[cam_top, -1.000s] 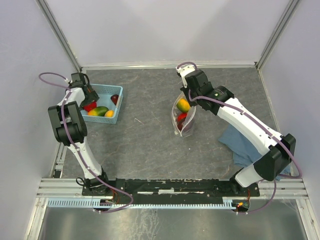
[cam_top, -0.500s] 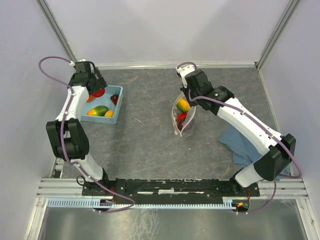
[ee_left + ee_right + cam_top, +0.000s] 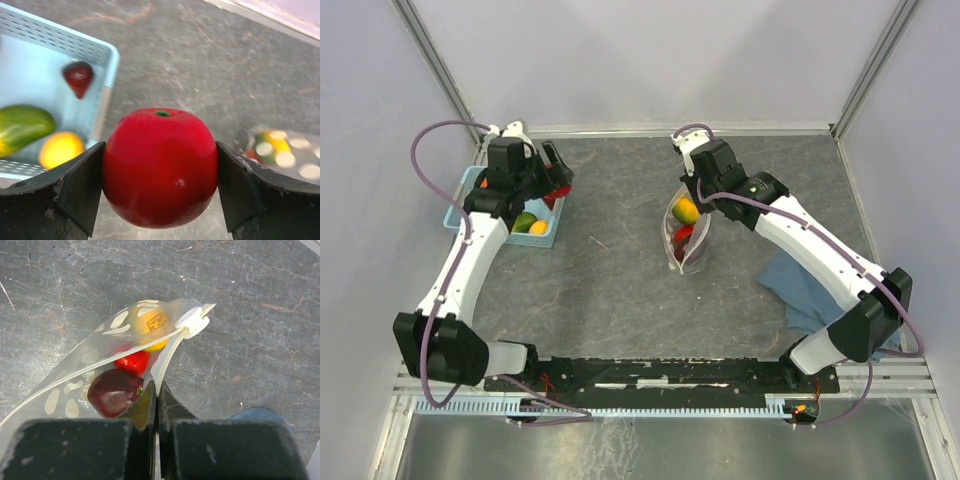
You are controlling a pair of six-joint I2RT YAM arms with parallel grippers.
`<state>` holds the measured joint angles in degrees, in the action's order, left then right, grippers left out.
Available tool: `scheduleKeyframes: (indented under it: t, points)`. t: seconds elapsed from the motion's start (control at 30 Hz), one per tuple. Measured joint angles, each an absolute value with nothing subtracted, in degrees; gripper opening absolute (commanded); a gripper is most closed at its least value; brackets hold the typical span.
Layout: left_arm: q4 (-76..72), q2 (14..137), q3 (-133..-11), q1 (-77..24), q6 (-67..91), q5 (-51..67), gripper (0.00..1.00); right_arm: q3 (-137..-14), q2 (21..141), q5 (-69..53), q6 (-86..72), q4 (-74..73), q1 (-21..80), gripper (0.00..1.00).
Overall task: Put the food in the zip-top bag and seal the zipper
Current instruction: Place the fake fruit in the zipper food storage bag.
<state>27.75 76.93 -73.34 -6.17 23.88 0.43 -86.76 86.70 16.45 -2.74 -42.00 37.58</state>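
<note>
Left gripper [image 3: 556,175] has lifted right from basket [image 3: 50,60], clamping red apple [image 3: 160,167]; right gripper [image 3: 157,392] pinches zip-top bag [image 3: 100,360]; release squarely over mouth.

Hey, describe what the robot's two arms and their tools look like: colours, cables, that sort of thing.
Both the left arm and right arm have white tube links joined by chunky black joints. A purple cable loops along each. The left tool and right tool are black, with flat, matte fingers. A small green light shows on the right arm.
</note>
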Motion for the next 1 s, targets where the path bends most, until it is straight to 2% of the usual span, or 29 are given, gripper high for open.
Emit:
scheduleKeyframes:
  t: [0.4, 1.0]
  points:
    - [21.1, 66.2, -64.7, -22.8, 30.5, 6.6, 0.40, -87.8, 86.2, 14.0, -4.3, -44.4, 37.6, 0.01]
    - [2.6, 63.6, -59.5, -41.2, 35.7, 7.5, 0.38, -97.0, 90.6, 12.2, -7.8, -53.3, 37.6, 0.01]
